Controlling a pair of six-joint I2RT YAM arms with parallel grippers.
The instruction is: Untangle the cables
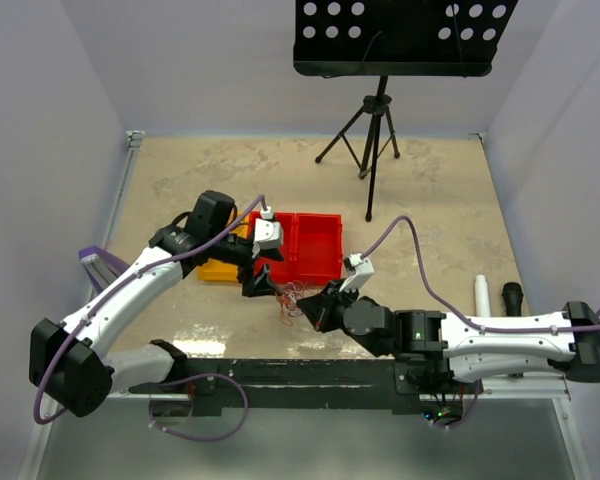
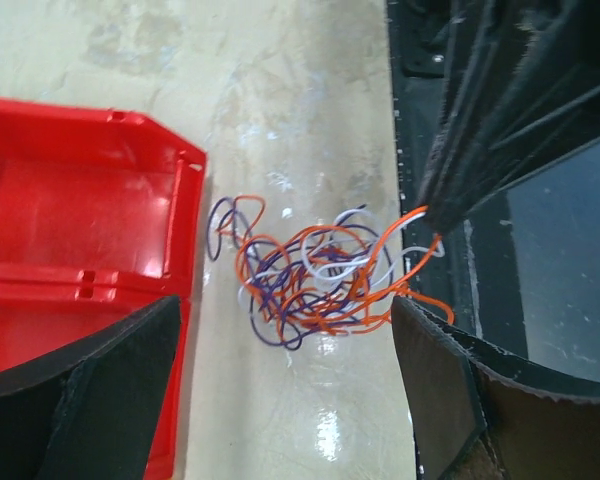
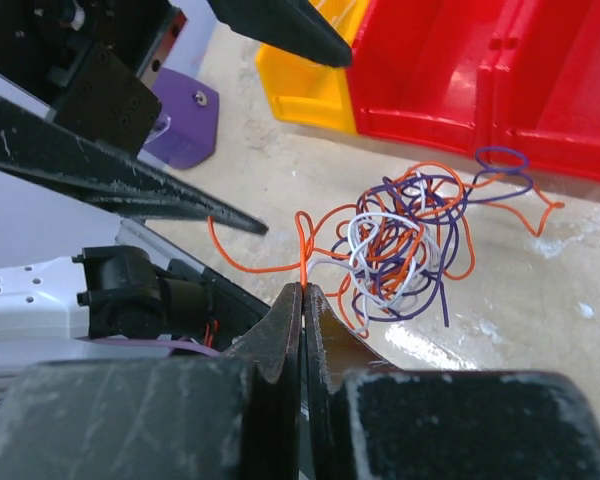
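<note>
- Plainly, the right gripper (image 3: 303, 290) is clenched: its two fingers are pressed flat together, with an orange strand of the cables (image 3: 400, 240) pinched at their very tips.
- The rest of the bundle, a loose knot of orange, white and purple loops, hangs in the air just ahead of those tips and a little to their right.
- The left gripper (image 2: 285, 315) stands released, its fingers (image 2: 110, 370) spread wide; the tangle lies between and just beyond them, and none of it is gripped.
- A red bin (image 2: 80, 210) sits just beside the finger at the left of the left wrist view, close to the bundle.
- A yellow bin (image 3: 300, 85) lies farther out, past the right gripper's tips.
</note>
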